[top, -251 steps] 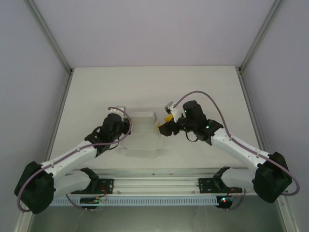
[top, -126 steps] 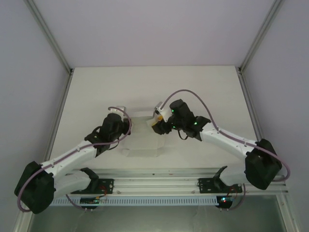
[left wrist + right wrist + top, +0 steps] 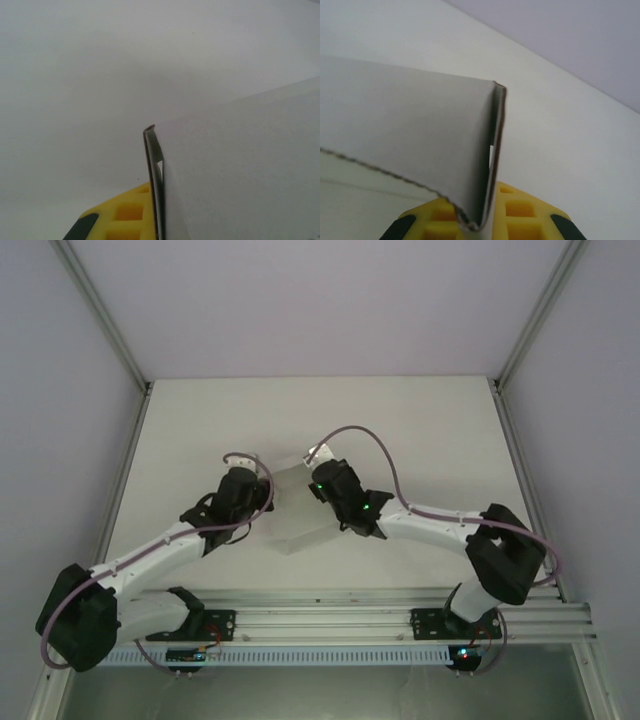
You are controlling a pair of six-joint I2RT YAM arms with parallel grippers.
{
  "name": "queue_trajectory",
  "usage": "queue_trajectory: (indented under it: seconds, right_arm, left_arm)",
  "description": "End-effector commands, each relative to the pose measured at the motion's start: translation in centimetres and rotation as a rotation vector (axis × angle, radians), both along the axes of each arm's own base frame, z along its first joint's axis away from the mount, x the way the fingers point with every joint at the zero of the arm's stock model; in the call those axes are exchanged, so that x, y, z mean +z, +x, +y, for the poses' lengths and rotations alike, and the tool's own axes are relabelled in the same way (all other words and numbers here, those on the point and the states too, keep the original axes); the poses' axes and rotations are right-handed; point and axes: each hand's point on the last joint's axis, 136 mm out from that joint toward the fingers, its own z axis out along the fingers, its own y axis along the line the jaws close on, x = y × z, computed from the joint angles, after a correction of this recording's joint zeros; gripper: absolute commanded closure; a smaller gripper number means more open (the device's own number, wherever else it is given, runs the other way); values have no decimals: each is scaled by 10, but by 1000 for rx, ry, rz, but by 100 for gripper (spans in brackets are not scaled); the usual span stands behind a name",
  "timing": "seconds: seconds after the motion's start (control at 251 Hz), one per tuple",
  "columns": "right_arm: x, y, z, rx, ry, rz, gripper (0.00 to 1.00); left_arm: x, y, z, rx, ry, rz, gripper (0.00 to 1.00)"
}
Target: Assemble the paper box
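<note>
Change: the right gripper (image 3: 487,220) has moved in and clamped onto the paper box (image 3: 298,520) edge.
Other side: the left gripper (image 3: 156,220) pinches the opposite edge.
Box: between both grippers.
Meaning: with both ends held, folding can likely start.

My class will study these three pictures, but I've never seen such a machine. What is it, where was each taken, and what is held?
Two robot arms are bolted at the near edge of a white table. The overhead picture looks down from behind them. The other two come from a camera on each wrist. The left claw and right claw are each shut on an edge of the paper box, thin white cardboard lying between them. The yellow pieces are claw fingers.
</note>
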Motion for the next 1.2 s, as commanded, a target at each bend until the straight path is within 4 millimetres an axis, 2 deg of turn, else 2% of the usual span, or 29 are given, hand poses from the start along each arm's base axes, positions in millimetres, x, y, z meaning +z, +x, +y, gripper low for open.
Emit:
queue_trajectory:
  seconds: [0.0,0.096,0.204,0.291,0.351,0.423,0.479,0.559,0.595,0.647,0.687,0.726,0.81,0.914,1.002,1.102,1.193]
  right_arm:
    - [25,20,-66,-438,-84,-137,95]
    - [27,18,-97,-624,-61,-167,89]
    - [22,14,-120,-726,33,-130,90]
    - [20,18,-116,-722,96,-150,92]
    - [13,24,-101,-639,138,-128,93]
    - [13,28,-88,-555,208,-148,90]
    - [15,28,-81,-500,270,-170,77]
    - [12,24,-46,-249,313,-138,67]
    - [15,16,-28,-112,336,-141,54]
    - [19,-1,-2,106,338,-142,22]
    - [20,-16,11,229,346,-127,15]
    - [18,-34,23,355,351,-80,2]
    - [22,-60,27,481,394,8,1]
    - [40,-69,8,457,446,46,1]
    - [50,-63,-23,321,503,103,1]
    - [46,-55,-77,84,540,214,1]
    - [27,-58,-133,-159,585,342,1]
  left_arm:
    - [0,0,27,199,22,70,100]
    - [-6,-3,38,277,33,109,100]
    - [-7,-6,31,248,-10,121,100]
    - [-4,-4,25,233,-39,119,100]
    - [1,-2,17,201,-60,115,100]
    - [4,1,11,187,-74,118,100]
    - [4,3,7,183,-78,122,100]
    - [4,7,2,168,-82,126,100]
    - [4,8,-2,154,-82,127,100]
    - [5,11,-5,137,-74,120,100]
    - [6,13,-5,132,-66,115,100]
    - [7,15,-6,128,-56,112,100]
    - [10,22,-9,85,-36,119,100]
    - [13,29,-13,-19,20,147,100]
    - [12,32,-19,-197,119,190,100]
    - [7,31,-19,-380,296,266,100]
    - [0,23,-17,-592,480,319,100]
